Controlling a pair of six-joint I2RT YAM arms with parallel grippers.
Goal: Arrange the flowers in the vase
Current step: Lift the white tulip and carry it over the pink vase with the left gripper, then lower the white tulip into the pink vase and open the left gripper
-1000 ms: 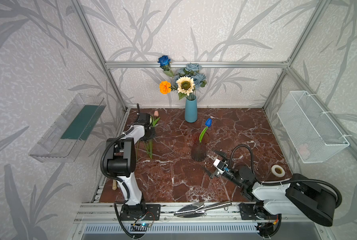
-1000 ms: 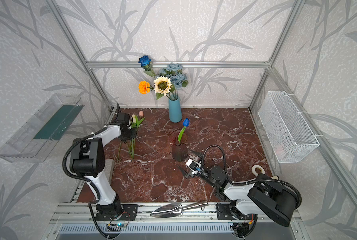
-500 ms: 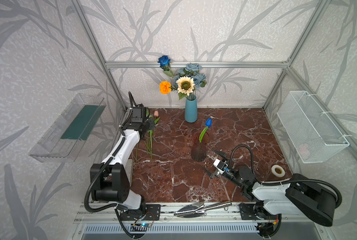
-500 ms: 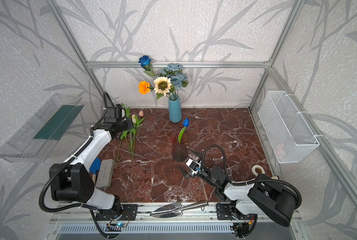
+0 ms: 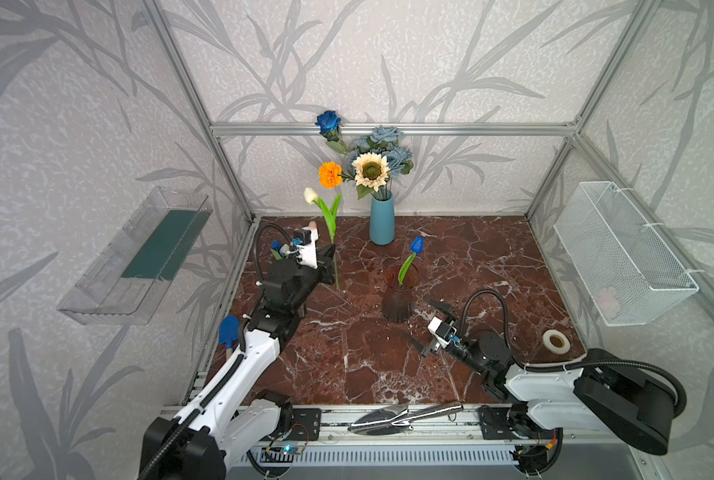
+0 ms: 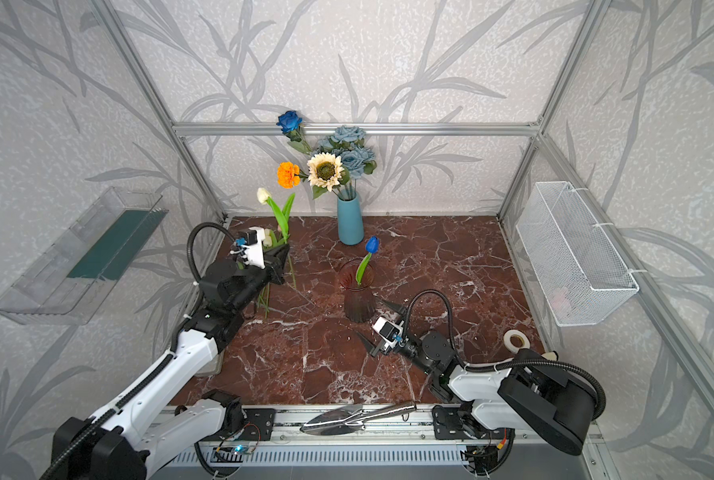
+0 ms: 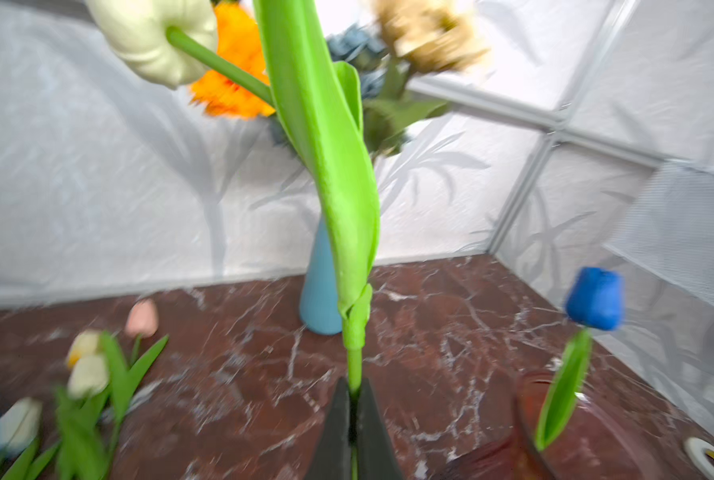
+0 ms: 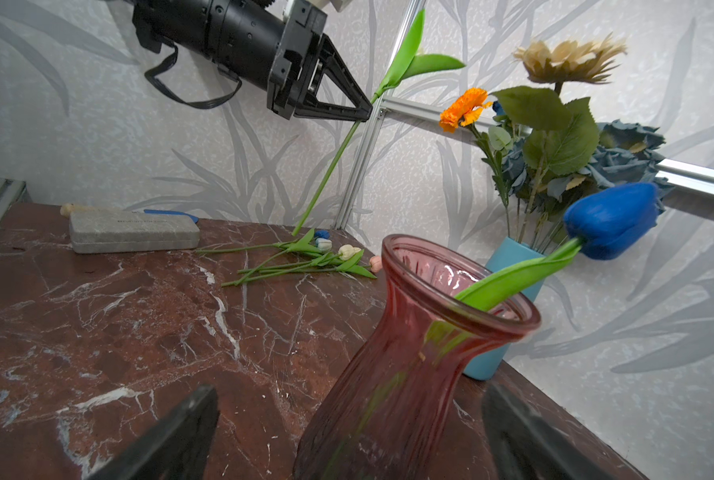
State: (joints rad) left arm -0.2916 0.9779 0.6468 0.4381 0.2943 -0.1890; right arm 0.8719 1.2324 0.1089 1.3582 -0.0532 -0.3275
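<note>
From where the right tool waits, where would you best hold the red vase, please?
I would grip the red vase at its narrow neck, just under the flared rim, coming level from the front, where the open right tool faces it; the blue tulip leans away.

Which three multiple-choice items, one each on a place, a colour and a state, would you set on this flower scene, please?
1. Where does the blue tulip stand?
A) in a bucket
B) in the red glass vase
C) in a drawer

2. What colour is the bloom of the held tulip in the left gripper?
A) pink
B) yellow
C) white

3. How is the right gripper?
A) open, holding nothing
B) shut on a cup
C) shut, empty

Answers:
1 B, its stem goes down into the red glass vase's mouth.
2 C, the bloom above the pinched stem is creamy white.
3 A, its fingers stand wide apart beside the red glass vase with nothing between them.
</note>
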